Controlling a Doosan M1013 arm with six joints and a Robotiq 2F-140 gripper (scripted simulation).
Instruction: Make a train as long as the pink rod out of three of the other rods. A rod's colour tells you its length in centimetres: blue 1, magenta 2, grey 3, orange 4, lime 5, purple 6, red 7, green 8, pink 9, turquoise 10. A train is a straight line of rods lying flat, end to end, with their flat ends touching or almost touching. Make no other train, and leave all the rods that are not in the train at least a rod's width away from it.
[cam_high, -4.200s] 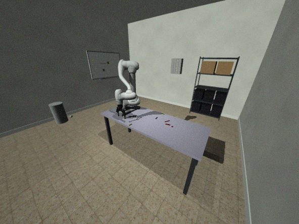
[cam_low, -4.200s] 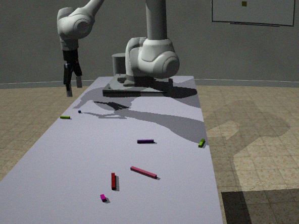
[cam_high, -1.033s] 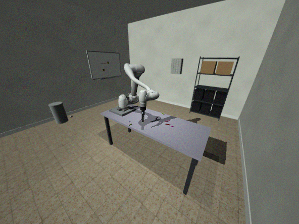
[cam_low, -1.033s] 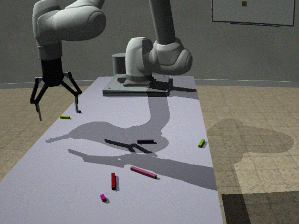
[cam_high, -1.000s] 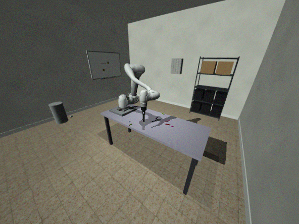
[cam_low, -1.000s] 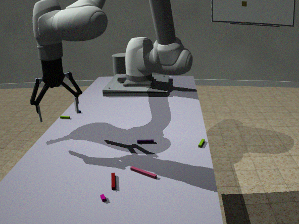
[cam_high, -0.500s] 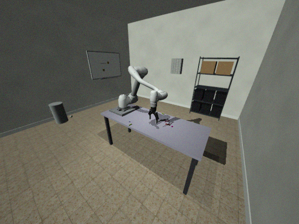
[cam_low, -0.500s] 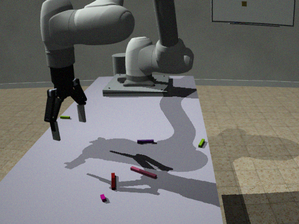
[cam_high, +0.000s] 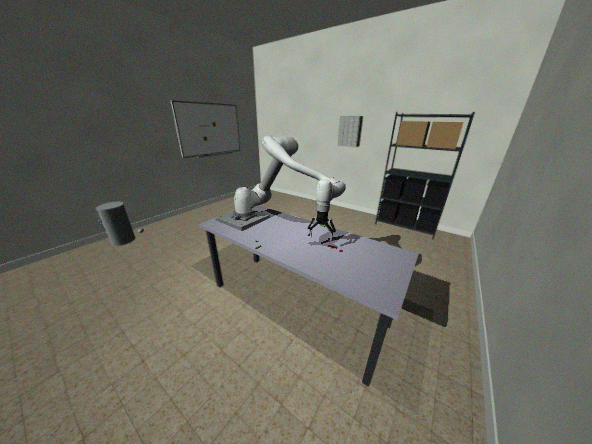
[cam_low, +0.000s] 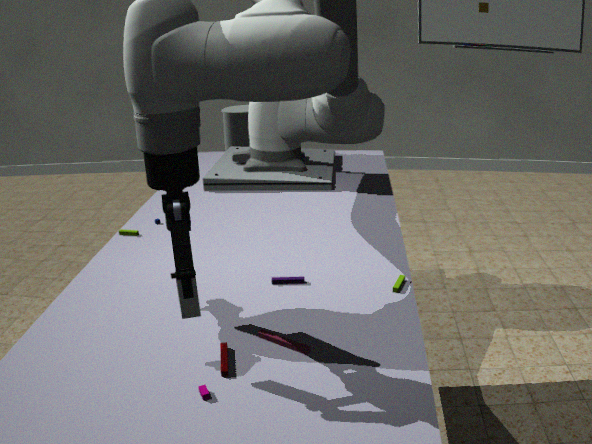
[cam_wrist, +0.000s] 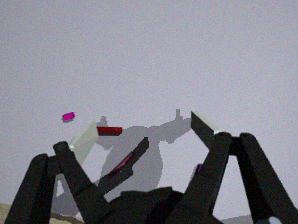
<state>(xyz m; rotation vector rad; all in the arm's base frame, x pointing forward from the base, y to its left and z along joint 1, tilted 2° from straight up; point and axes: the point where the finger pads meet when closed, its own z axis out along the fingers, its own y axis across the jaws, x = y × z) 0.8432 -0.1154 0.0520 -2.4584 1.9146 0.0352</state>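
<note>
Pincer (cam_high: 321, 233) (cam_low: 189, 300) (cam_wrist: 144, 124): spread fully, gripping nothing, above worktop (cam_high: 350, 272) (cam_low: 150, 400) (cam_wrist: 150, 60). Pink rod (cam_low: 283, 341) (cam_wrist: 121, 166): in shadow, near red rod (cam_high: 332, 246) (cam_low: 224, 359) (cam_wrist: 109, 131). Risk: wide fingers, descending off-centre, might knock either askew.

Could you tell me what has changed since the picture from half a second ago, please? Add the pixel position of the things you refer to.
The open gripper (cam_high: 321, 234) (cam_low: 189, 305) (cam_wrist: 144, 124) has turned and moved toward the red rod (cam_low: 224, 359) (cam_wrist: 109, 131); its shadow now covers the pink rod (cam_low: 282, 341) (cam_wrist: 122, 164). Nothing was grasped; the visible rods stayed put.
</note>
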